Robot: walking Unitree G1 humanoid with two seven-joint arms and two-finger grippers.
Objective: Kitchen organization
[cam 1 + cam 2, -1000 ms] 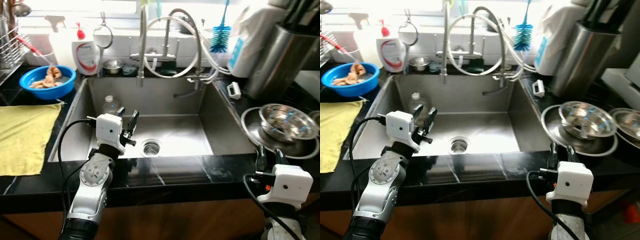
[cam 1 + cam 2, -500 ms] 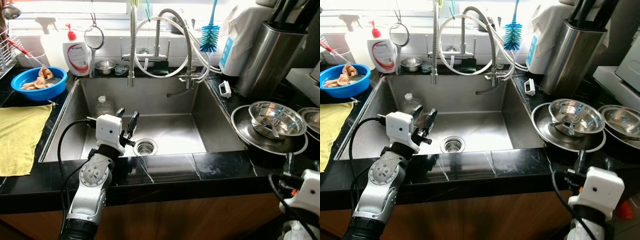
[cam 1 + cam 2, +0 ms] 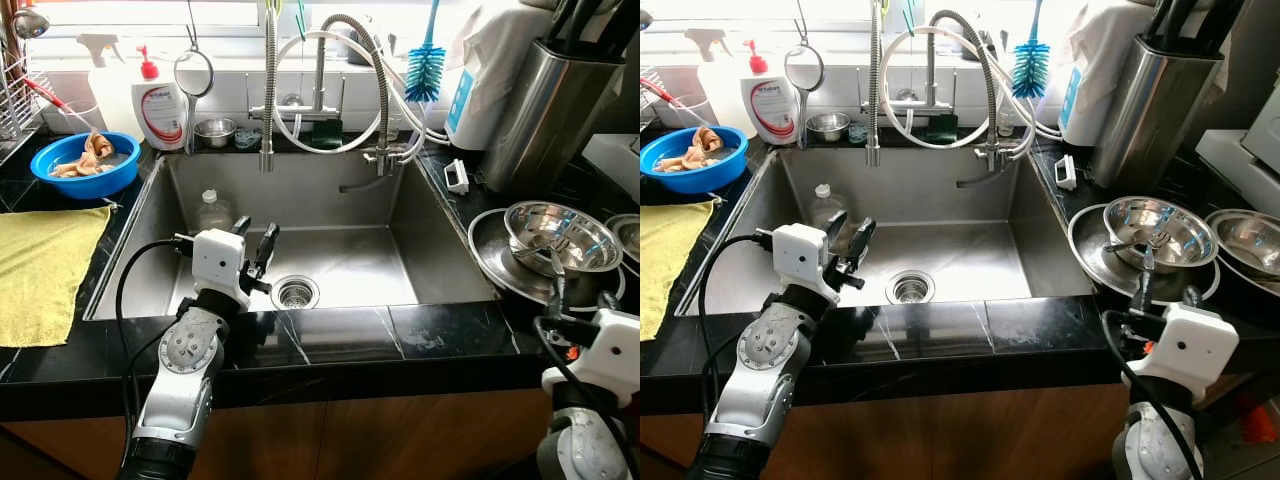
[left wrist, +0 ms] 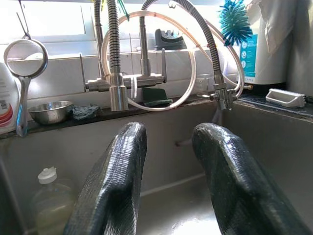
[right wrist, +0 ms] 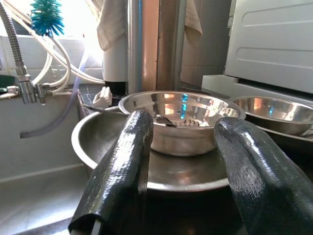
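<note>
Left gripper (image 3: 254,247) over sink (image 3: 350,195) front edge, fingers spread, empty. Right gripper (image 3: 1164,285) fingers spread, empty, near steel bowl (image 3: 1152,228). Soap bottle (image 3: 159,95) label unreadable. Plastic bottle (image 3: 211,211) in sink.

Not much to read here tbh. The soap bottle (image 3: 159,98) by the window has a white label with red print, but the letters are too small and blurry to make out. Same deal with the blue label (image 4: 249,45) on the white container next to the brush: a few lines of white text on it, none legible. No readable brand, number or sign anywhere else.
</note>
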